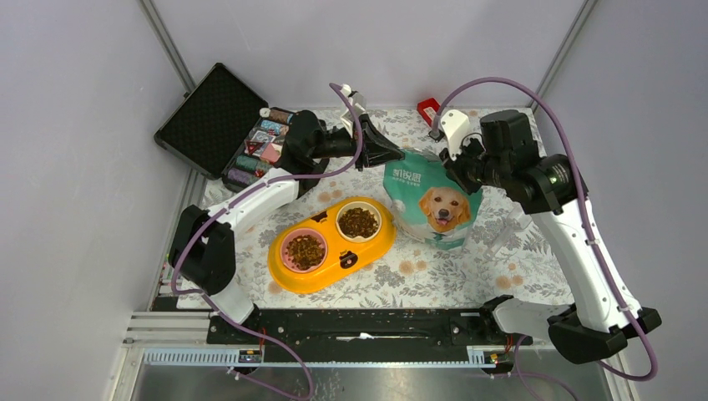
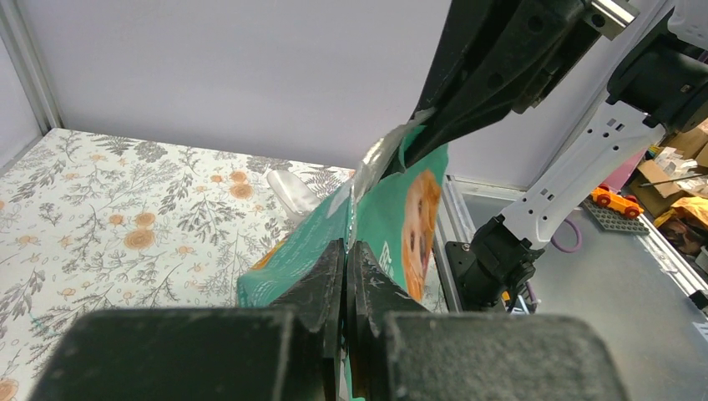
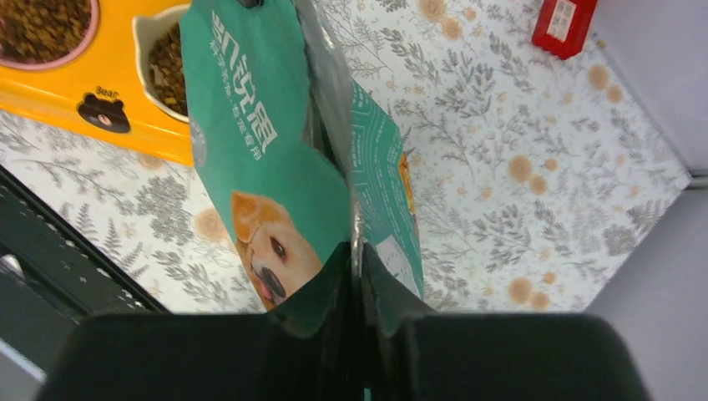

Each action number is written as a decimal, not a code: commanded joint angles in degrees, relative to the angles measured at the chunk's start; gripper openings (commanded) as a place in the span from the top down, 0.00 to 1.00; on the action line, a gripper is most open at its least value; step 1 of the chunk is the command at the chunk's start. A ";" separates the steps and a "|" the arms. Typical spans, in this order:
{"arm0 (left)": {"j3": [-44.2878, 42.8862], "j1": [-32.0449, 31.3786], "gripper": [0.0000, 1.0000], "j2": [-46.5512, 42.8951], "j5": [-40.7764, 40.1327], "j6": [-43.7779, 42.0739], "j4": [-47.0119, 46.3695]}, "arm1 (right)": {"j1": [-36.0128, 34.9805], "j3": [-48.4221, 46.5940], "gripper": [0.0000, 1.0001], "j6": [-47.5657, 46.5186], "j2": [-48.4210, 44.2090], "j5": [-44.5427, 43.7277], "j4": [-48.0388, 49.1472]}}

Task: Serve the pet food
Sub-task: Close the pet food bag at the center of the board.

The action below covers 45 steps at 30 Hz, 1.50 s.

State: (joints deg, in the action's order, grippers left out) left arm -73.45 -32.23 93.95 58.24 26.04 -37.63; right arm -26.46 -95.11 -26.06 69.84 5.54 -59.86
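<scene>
Top external view shows a teal-and-white stand-up pouch printed with a golden retriever (image 1: 434,200) standing upright near the middle of the table (image 1: 501,259), which is covered in a floral-patterned cloth. The pouch's dog print faces the near edge.

The left end effector (image 1: 396,154) reaches in from the left and meets the pouch's top at its left corner. In the left wrist view its two black fingers (image 2: 317,276) are pressed together with the pouch's upper edge pinched between them, so it is closed on the pouch. The right end effector (image 1: 455,171) comes in from the right and meets the top at the right corner. The right wrist view shows its fingers (image 3: 330,292) close together with the pouch's thin top seam caught between them, so it too grips the pouch. Between the two grips the pouch's mouth gapes slightly, and its silver lining shows in the left wrist view.

Just beside the pouch on its left, toward the near edge, lies a yellow plastic double-bowl feeder (image 1: 380,246) with small bear faces printed on it. The pet food, small dark-brown kibble pellets (image 1: 358,221), fills both of its bowls: a white one nearer the pouch and a pink one on the left.

A small red box (image 1: 428,109) lies at the far edge behind the pouch. An open black hard case (image 1: 209,117) holding small packets sits at the far left corner.
</scene>
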 commanded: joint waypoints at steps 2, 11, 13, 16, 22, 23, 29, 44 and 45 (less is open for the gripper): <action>-1.26 3.31 1.00 -5.69 -3.09 -0.89 -7.35 | 1.94 0.74 1.00 -1.50 -1.87 -6.70 -4.86; -0.97 3.31 1.00 -5.64 -3.00 -0.48 -8.01 | 2.29 -2.24 0.55 -0.01 -0.83 -0.27 -4.92; -0.92 3.31 1.00 -5.64 -2.98 -0.38 -8.08 | 2.27 -3.58 0.53 0.78 0.26 2.92 -4.91; -0.97 3.31 1.00 -5.68 -2.99 -0.31 -8.23 | 2.20 -6.29 0.53 2.29 3.17 5.58 -4.98; -1.05 3.31 1.00 -5.73 -2.90 -0.21 -8.25 | 0.44 -11.78 0.57 3.99 7.91 9.04 -5.41; -1.04 3.31 1.00 -5.72 -2.94 -0.20 -8.27 | -0.02 -12.37 0.58 4.00 8.62 8.89 -5.56; -1.25 3.31 1.00 -5.38 -2.80 0.36 -8.68 | -2.81 -15.08 0.65 4.62 12.02 8.23 -6.04; -0.99 3.40 1.00 -6.11 -2.57 -1.13 -7.35 | -3.08 -9.44 1.00 1.32 7.76 -3.20 -4.87; -0.95 3.48 1.00 -6.22 -2.64 -1.31 -7.07 | -2.96 -8.28 1.00 0.78 6.63 -4.55 -4.90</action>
State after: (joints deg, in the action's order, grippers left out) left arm -73.43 -31.33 93.80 58.24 26.50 -37.21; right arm -29.65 -107.35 -22.17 81.93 10.46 -63.22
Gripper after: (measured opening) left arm 0.024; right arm 0.025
